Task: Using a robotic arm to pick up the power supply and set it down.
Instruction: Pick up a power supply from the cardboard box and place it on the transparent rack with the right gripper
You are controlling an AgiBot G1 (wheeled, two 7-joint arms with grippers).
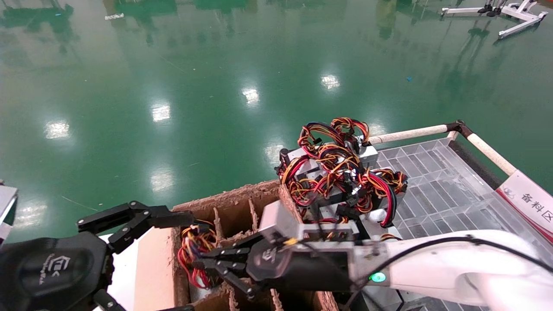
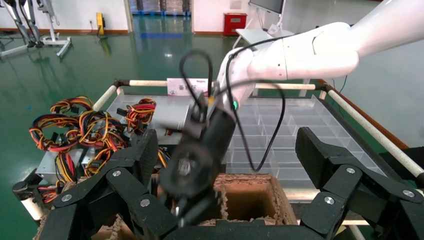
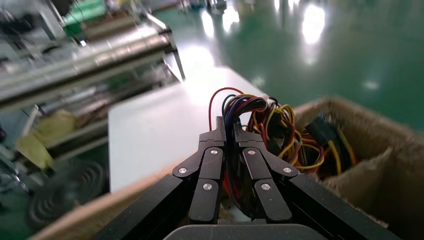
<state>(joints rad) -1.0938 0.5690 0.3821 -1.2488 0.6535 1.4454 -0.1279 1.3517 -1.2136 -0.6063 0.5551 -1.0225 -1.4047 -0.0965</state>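
My right gripper [image 1: 203,263] reaches into a divided cardboard box [image 1: 233,198] and is shut on the looped red, yellow and purple wires [image 1: 192,248] of a power supply. In the right wrist view the fingers [image 3: 212,165] pinch the wire bundle [image 3: 250,107] between them. The grey body of that power supply is mostly hidden down in the compartment. The left gripper [image 2: 228,150] hangs open beside the box at the near left, its fingers [image 1: 134,218] spread wide and holding nothing.
A pile of several grey power supplies with tangled wires [image 1: 341,172] lies on a clear gridded tray [image 1: 436,190] to the right of the box. A cart rail [image 1: 410,134] borders the tray. A white surface [image 1: 123,276] lies left of the box.
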